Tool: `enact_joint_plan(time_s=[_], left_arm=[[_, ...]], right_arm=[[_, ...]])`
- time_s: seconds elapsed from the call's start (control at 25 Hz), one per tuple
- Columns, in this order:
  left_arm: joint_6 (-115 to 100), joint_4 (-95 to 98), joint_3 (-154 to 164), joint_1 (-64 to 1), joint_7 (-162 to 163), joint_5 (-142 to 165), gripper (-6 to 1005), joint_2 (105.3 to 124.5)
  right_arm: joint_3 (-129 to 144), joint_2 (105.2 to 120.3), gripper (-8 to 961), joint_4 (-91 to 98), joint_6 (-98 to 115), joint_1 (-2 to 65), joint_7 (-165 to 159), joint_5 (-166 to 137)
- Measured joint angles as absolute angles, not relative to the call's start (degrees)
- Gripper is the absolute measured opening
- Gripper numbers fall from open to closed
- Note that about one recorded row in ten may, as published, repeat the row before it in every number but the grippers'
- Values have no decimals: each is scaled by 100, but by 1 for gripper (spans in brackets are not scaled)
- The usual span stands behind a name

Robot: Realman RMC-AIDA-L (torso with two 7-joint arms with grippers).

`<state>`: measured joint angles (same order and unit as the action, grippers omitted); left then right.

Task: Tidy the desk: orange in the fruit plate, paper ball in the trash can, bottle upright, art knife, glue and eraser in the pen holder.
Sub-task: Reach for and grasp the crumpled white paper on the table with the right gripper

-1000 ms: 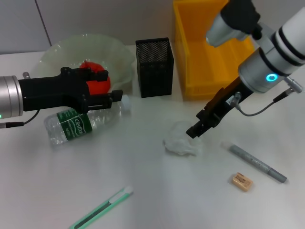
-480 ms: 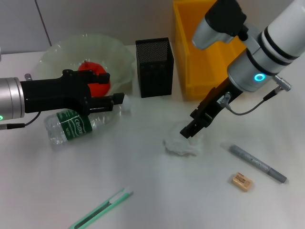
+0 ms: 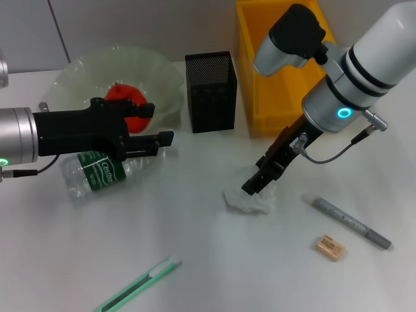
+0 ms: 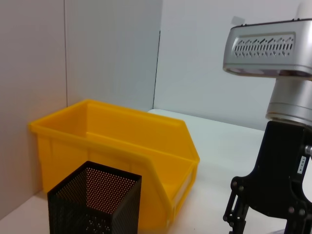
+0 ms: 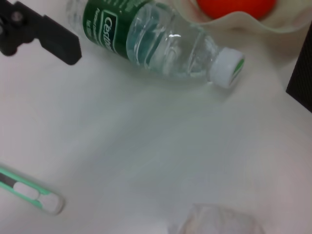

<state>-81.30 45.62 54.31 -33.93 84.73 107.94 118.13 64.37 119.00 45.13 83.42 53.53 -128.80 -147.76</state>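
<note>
The orange [image 3: 125, 108] lies in the pale fruit plate [image 3: 78, 71]. A clear bottle [image 3: 97, 172] with a green label lies on its side in front of the plate. My left gripper [image 3: 153, 123] hovers open just above its cap end. My right gripper [image 3: 255, 175] is open and its tips reach the top of the white paper ball [image 3: 247, 200]. The grey glue [image 3: 351, 223] and the tan eraser [image 3: 329, 247] lie to the right. The green art knife [image 3: 136, 283] lies near the front edge. The black mesh pen holder [image 3: 210, 91] stands beside the yellow trash can [image 3: 279, 84].
The right wrist view shows the bottle [image 5: 151, 39], the orange [image 5: 234, 7], the art knife [image 5: 29, 190], the paper ball [image 5: 214, 222] and a left finger [image 5: 44, 34]. The left wrist view shows the trash can [image 4: 122, 146], pen holder [image 4: 92, 200] and right arm [image 4: 287, 161].
My right gripper has moved left and down until its tips reach the paper ball. My left gripper has crept a little to the right over the bottle.
</note>
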Motion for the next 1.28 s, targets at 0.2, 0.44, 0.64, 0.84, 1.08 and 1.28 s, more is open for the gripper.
enact_joint_plan(time_s=[0.2,0.44,0.64,0.84,1.08,1.28], left_arm=[[-8130,4562,5439,-3392,8472,10794,697,11813],[-8130,4562,5442,-3372,8472,10793,697,11813],[-8130,4562,5440,-3354,8472,10793,697,11813],[-8130,4562,5440,-3340,8467,10793,697,11812],[-8130,4562,5440,-3329,8465,10793,697,11812],[-8130,4562,5439,-3329,8444,10792,696,11812]], right_arm=[[6488,11917,660,4397,8271,5368,-12887,-14786],[6549,11917,660,4256,8159,5409,-12898,-14795],[6719,11918,659,4218,8003,5413,-13000,-14799],[6780,11926,641,4201,7912,5415,-13045,-14801],[6783,11927,620,4173,7887,5424,-13045,-14776],[6785,11934,603,4173,7884,5424,-13045,-14771]])
